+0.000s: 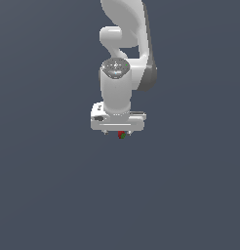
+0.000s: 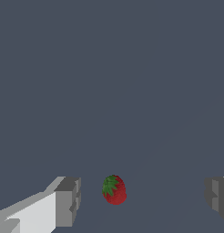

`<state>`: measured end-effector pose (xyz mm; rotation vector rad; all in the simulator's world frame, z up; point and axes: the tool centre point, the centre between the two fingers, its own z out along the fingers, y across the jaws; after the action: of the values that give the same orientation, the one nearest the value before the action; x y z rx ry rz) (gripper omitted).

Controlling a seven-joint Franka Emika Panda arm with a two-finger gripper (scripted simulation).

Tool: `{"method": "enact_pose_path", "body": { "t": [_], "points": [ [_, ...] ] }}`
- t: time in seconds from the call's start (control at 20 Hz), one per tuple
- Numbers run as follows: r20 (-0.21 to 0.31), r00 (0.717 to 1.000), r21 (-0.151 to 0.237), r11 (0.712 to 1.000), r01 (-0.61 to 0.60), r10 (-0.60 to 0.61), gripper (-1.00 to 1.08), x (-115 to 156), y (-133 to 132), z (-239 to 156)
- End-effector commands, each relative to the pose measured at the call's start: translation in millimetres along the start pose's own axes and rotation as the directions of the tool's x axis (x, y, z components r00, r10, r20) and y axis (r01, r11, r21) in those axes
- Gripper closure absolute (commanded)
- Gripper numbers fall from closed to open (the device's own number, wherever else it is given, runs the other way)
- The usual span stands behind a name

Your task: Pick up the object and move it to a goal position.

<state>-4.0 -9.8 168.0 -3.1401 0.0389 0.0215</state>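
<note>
The object is a small red strawberry-like lump with a green leafy patch, lying on the flat grey ground. In the wrist view it sits between the two grey fingertips, nearer one of them and touching neither. My gripper is open, with a wide gap between its jaws. In the exterior view only a speck of the object shows just under the white gripper bar, and the gripper hangs straight over it, most of its fingers hidden by the bar.
The white arm rises from the gripper toward the top of the exterior view. Around it lies plain dark grey ground with no other objects in view.
</note>
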Motion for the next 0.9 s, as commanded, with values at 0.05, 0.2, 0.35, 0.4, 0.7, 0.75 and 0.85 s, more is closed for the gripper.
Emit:
{"method": "enact_pose_path", "body": {
  "t": [0.05,0.2,0.35,0.4,0.7,0.75,0.85],
  "points": [
    [0.0,1.0,0.0,1.0,-0.001,0.001,-0.92,0.0,0.8,-0.1],
    [0.0,1.0,-0.007,1.0,-0.021,0.021,-0.92,0.0,13.2,-0.9],
    [0.001,0.998,-0.019,0.998,-0.055,0.055,-0.92,-0.5,34.1,-2.5],
    [0.001,0.998,-0.021,0.998,-0.062,0.062,-0.92,-0.6,38.3,-2.9],
    [0.001,0.998,-0.022,0.998,-0.061,0.061,-0.92,-1.8,38.4,-1.0],
    [0.001,0.998,-0.022,0.998,-0.059,0.059,-0.92,-2.8,37.8,0.6],
    [0.0,0.999,-0.021,0.998,-0.051,0.051,-0.92,-5.4,35.7,4.9]
  ]
}}
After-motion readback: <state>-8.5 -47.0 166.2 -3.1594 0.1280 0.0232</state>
